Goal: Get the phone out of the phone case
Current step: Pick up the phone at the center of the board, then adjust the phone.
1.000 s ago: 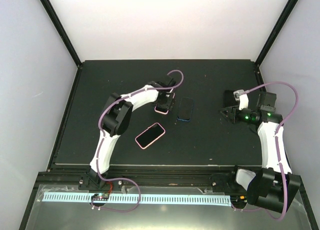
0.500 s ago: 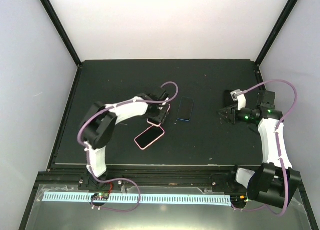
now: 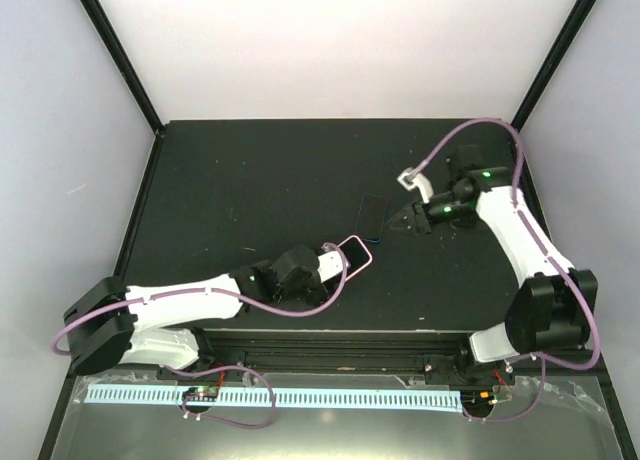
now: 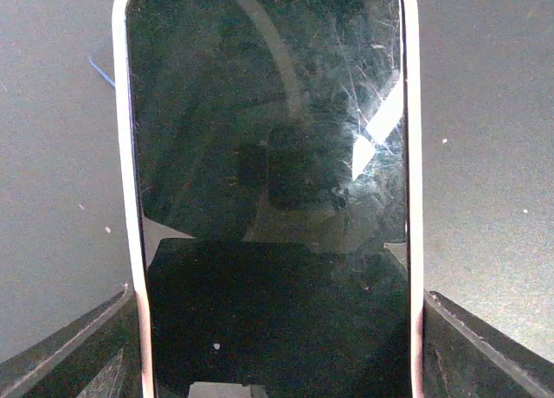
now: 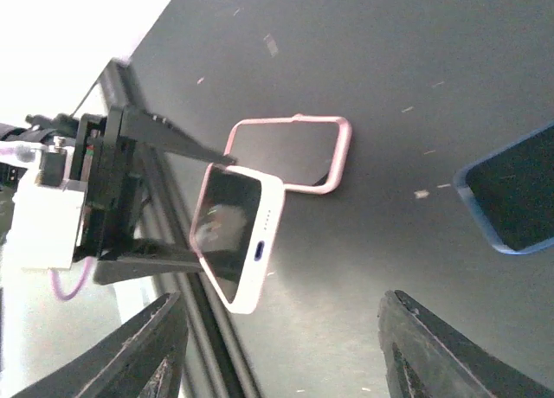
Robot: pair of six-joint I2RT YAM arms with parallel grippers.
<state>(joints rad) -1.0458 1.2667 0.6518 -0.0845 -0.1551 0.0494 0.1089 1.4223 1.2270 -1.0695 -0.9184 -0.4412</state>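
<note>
A: Top: we log the phone (image 3: 352, 252) off the left arm's (image 3: 190, 298) tip, near the surface's (image 3: 250, 180) front edge.
B: Left wrist: the left fingers (image 4: 78, 350) clamp its long sides.
A: Right wrist: the phone is tilted, with the pink case (image 5: 290, 151) just behind it. The right fingers (image 5: 151, 346) are spread wide, holding nothing.
</note>
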